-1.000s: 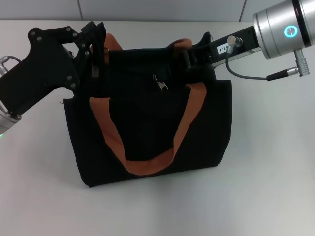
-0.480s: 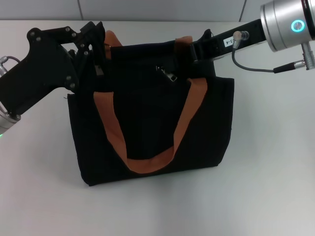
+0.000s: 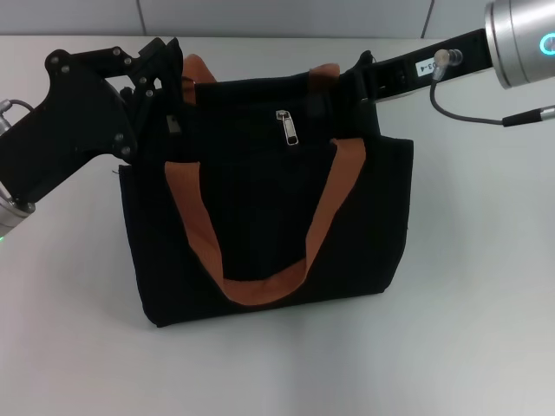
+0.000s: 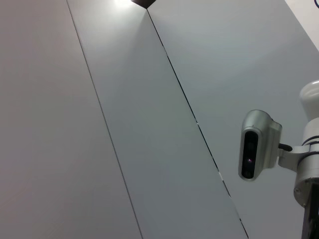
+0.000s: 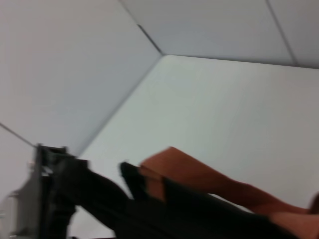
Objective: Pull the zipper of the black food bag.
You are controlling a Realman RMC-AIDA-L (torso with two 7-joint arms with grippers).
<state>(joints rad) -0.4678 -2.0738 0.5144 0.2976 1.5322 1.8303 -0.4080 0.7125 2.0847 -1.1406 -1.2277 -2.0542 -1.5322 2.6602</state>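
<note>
The right gripper (image 3: 340,97) sits at the top edge of the black food bag (image 3: 260,225), on the bag's right-hand end beside where the orange-brown handle (image 3: 329,199) meets the rim; its black fingers are closed but merge with the black fabric, so I cannot tell whether they hold anything. The left gripper (image 3: 165,78) is at the opposite end of the bag's top edge, pressed into the fabric by the other handle root, and seems to be pinching the rim there, though its grasp is also not clear enough to call. Between the two, on the bag's upper face, the zipper (image 3: 287,126) hangs with its silver pull tab dangling downward, apart from both grippers and nearer the right one. The bag stands upright on the white table (image 3: 468,286), its front handle loop draped down the front panel. As I judge it, the step in hand is drawing the slider along the track toward the bag's right end, and doing it well means keeping the left end anchored so the track stays taut, gripping the tab itself, not loose cloth, and pulling in line with the track, not upward, so the bag neither lifts nor tips.
</note>
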